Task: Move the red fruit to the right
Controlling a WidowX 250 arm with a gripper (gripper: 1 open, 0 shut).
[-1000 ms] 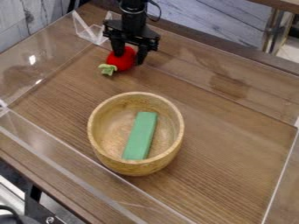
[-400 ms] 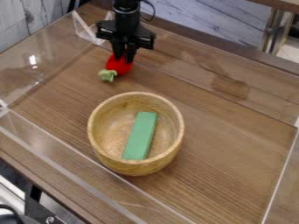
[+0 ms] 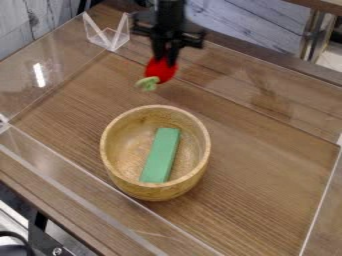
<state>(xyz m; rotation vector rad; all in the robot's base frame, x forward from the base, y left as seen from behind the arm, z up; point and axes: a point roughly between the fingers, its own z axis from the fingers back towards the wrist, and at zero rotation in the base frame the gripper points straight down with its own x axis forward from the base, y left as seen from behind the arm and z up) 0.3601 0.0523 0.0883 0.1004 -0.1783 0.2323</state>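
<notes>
At the lower left corner of the frame, dark equipment and cabling (image 3: 16,245) stand at the table edge. Upper left: a clear, transparent container (image 3: 107,30) stands on the wooden table (image 3: 267,150), just to the left of the gripper.

Upper centre: the gripper (image 3: 160,60), dark and slightly blurred, points down with its fingers clamped on the red fruit (image 3: 162,70). The fruit's pale green stem (image 3: 146,84) points toward the lower left.

Centre to lower centre: the round wooden bowl (image 3: 112,150) lies below the fruit in the frame, with a flat green block (image 3: 159,155) inside it, set lengthwise and slightly slanted. The bowl occupies the near side of the table.

Right of the gripper and bowl: bare tabletop, with nothing standing in the way there. Upper right corner: a pale wooden ledge (image 3: 314,5) borders the table.
</notes>
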